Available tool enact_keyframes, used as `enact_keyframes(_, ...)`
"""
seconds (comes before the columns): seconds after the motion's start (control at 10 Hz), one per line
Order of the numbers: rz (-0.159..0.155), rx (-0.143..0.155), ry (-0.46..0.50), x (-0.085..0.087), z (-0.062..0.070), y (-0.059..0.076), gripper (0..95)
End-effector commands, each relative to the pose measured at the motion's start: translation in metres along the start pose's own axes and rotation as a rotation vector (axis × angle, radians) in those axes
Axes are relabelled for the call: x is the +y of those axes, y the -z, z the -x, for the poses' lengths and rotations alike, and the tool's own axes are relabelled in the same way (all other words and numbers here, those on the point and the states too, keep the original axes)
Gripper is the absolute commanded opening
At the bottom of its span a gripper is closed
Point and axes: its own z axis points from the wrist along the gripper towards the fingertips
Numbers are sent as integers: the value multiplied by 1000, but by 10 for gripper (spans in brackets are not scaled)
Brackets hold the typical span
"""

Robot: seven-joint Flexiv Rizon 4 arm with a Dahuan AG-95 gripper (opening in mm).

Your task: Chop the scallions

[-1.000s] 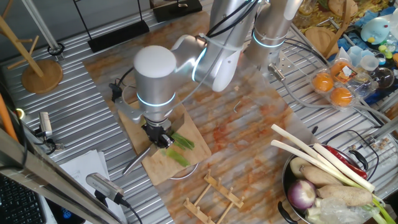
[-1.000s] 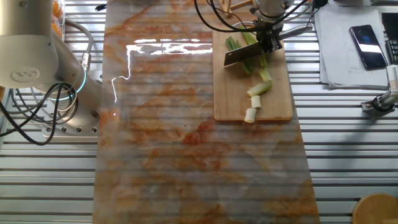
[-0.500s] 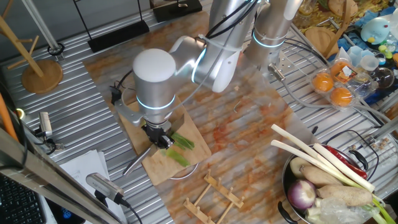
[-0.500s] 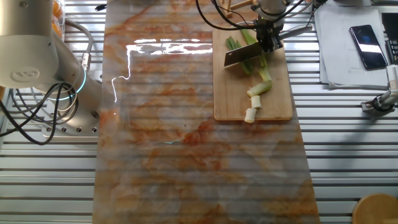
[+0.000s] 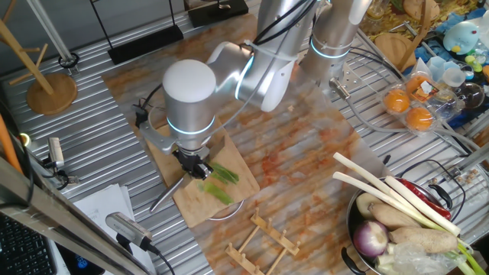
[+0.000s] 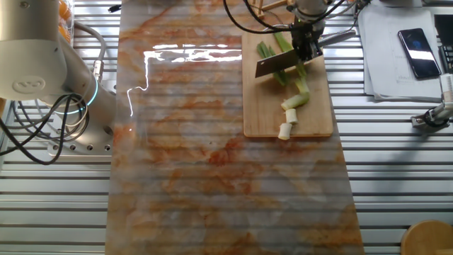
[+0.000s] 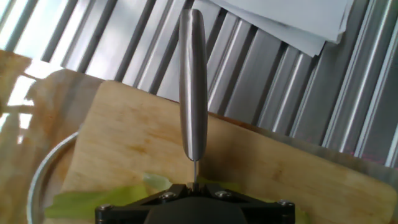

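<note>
The fingers are clenched on the knife over the scallions; light, soft, apt to roll, they look best cut near the white base.

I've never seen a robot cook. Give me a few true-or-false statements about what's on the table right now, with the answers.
1. The end effector holds a knife. True.
2. The scallion lies on a wooden cutting board. True.
3. No pieces have been cut off yet. False: short white pieces lie on the board past the stalk's end.
4. A phone rests on papers beside the board. True.
5. The cutting board is made of blue plastic. False: it is pale wood.
</note>
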Motion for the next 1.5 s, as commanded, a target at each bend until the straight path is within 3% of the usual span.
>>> enact_keyframes(0.1, -12, 11, 15, -6, -5, 4, 0)
enact_keyframes(0.2, -7, 8, 17, -8, -6, 5, 0)
enact_keyframes(0.3, 30, -8, 9, -7, -5, 9, 0)
enact_keyframes(0.4, 46, -9, -3, -3, -3, 14, 0)
enact_keyframes(0.7, 64, 38, -49, 19, 7, 30, 0)
enact_keyframes(0.9, 78, 50, -73, 36, 9, 39, 0)
enact_keyframes(1.1, 101, 53, -102, 52, 9, 42, 0)
enact_keyframes(1.5, 117, 84, -93, 79, 8, 36, 0)
